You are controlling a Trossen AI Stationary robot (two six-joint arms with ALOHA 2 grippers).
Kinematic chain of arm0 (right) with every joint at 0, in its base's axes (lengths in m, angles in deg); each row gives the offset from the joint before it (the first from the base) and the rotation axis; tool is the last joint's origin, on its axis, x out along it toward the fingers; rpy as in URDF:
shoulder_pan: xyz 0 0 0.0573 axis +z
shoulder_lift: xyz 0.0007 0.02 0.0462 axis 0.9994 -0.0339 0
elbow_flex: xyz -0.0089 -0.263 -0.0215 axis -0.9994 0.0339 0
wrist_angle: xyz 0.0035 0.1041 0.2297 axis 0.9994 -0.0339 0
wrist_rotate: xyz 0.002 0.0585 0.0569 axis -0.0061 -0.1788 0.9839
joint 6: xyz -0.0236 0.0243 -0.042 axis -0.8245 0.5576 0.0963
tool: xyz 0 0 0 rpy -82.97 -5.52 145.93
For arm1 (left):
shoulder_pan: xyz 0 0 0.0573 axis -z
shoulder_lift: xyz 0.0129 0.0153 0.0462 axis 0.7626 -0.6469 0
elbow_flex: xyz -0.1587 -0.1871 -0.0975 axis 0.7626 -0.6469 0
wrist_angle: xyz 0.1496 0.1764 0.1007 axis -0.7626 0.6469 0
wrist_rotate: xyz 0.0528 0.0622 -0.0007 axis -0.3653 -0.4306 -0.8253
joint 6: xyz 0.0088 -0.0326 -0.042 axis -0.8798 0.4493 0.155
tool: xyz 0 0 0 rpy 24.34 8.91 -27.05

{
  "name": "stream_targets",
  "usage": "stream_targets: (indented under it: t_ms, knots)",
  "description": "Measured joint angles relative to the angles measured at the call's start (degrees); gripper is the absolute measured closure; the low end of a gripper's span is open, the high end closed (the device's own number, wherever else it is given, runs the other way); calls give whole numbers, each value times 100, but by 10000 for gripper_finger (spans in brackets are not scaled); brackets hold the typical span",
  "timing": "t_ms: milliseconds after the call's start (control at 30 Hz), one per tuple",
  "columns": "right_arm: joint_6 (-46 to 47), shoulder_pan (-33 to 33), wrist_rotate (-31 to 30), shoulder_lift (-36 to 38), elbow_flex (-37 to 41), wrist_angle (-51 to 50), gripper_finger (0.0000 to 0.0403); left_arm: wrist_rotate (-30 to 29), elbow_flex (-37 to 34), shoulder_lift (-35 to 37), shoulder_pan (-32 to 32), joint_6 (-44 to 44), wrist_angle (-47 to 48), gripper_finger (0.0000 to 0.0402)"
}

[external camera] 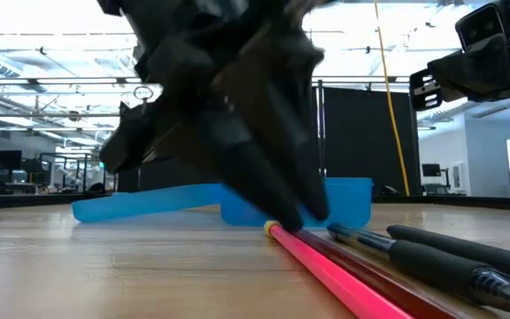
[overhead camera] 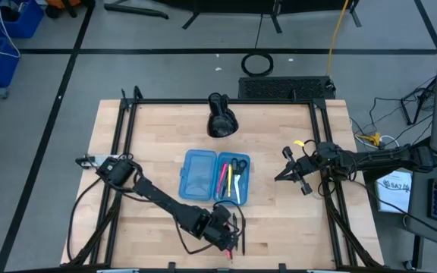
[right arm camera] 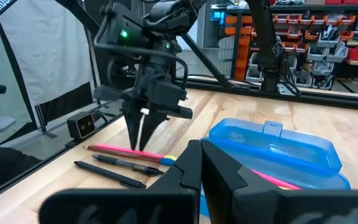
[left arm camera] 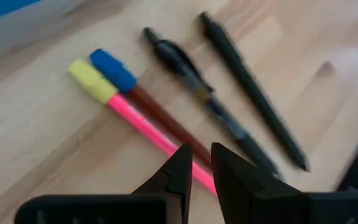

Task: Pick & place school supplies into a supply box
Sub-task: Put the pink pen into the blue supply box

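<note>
Now | left end effector point(left arm camera: 201, 165): narrowly spread over slim pink pencil point(left arm camera: 143, 127) | supply box point(overhead camera: 212, 177): translucent blue plastic, open

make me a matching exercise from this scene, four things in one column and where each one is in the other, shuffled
Things:
1. scissors
2. pink pencil
3. black lamp
4. right end effector

Places:
A. at the table's far edge, beyond the box
B. in the air to the right of the box
C. inside the open blue box
D. on the wood under the left end effector

Pairs: 1-C, 2-D, 3-A, 4-B
</note>
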Motion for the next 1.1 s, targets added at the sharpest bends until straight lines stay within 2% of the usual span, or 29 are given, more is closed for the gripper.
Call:
stream_targets:
  t_ms: [300,733,833,1033,1100]
  knots:
    - [-4,1,-2,0,1,-1,403,-6,2,-105,-68,24,-94,339]
    - [-3,-1,0,0,1,-3,403,218,4,-111,55,436,269,339]
    - [-4,-1,0,0,-1,-3,403,157,4,-105,62,273,184,339]
    - [1,0,0,1,0,-3,403,280,0,224,49,205,330,339]
    - [2,-1,0,0,1,-3,403,101,0,396,49,194,523,339]
